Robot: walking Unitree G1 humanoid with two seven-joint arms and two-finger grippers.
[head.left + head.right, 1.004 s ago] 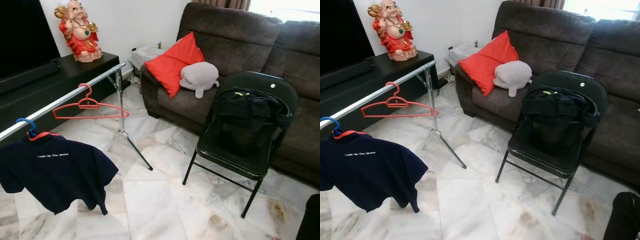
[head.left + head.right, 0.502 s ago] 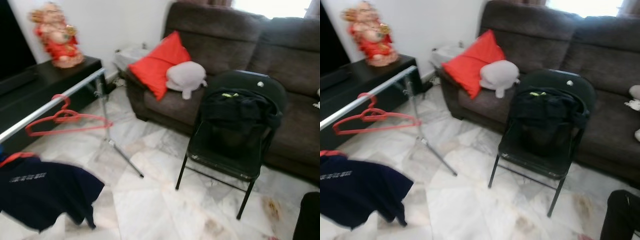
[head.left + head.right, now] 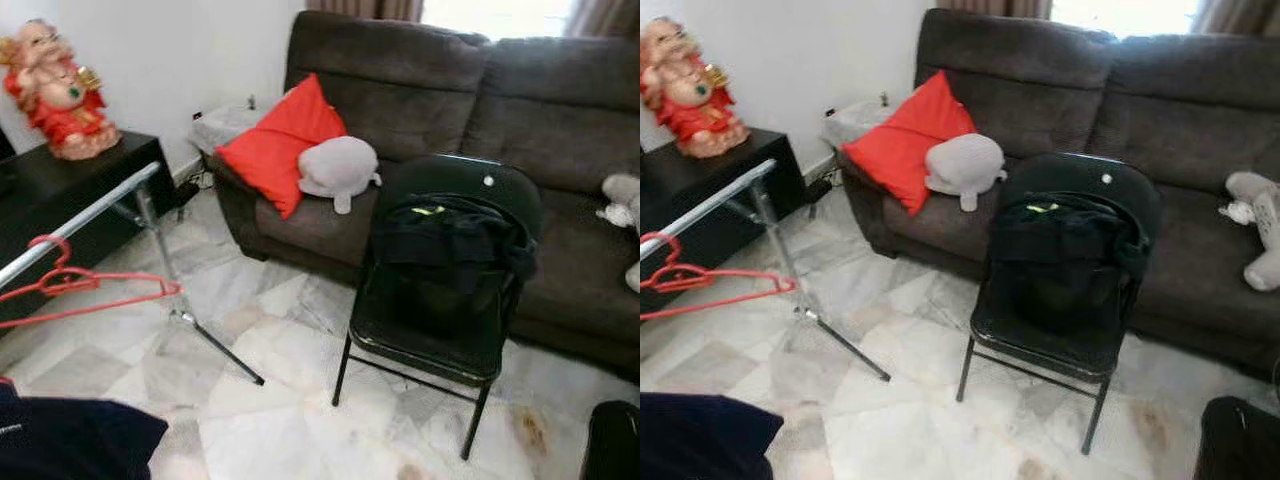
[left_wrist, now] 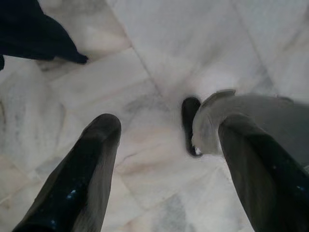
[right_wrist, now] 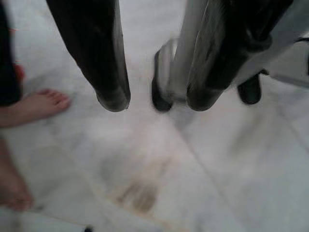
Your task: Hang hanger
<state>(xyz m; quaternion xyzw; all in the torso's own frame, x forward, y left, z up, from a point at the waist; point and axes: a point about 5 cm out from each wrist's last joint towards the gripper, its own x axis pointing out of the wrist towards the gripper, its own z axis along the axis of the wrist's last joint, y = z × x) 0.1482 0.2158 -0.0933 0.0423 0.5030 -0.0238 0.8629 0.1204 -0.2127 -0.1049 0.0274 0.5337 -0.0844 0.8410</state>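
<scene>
A silver clothes rail is running across the left of the room, and everything here is placed against it. A red hanger is hanging from it by its hook, empty, swaying nowhere that can be judged from 1 frame. Below the rail's near end, a dark blue garment is showing at the lower left corner. Behind the rail, a red and gold statue is sitting on a black cabinet. The rail's stand leg is slanting down onto the marble floor.

To the right of the rail, a brown sofa is carrying a red cushion and a grey plush toy. Nearer than the sofa, and well apart from the rail, a black folding chair is standing with dark clothing draped over its back (a small yellow-green mark is showing on top).

The left gripper is hanging over the floor with its 2 fingers spread apart and holding nothing. The right gripper is also pointing down at the floor, fingers parted and empty, with a person's bare foot beside it.
</scene>
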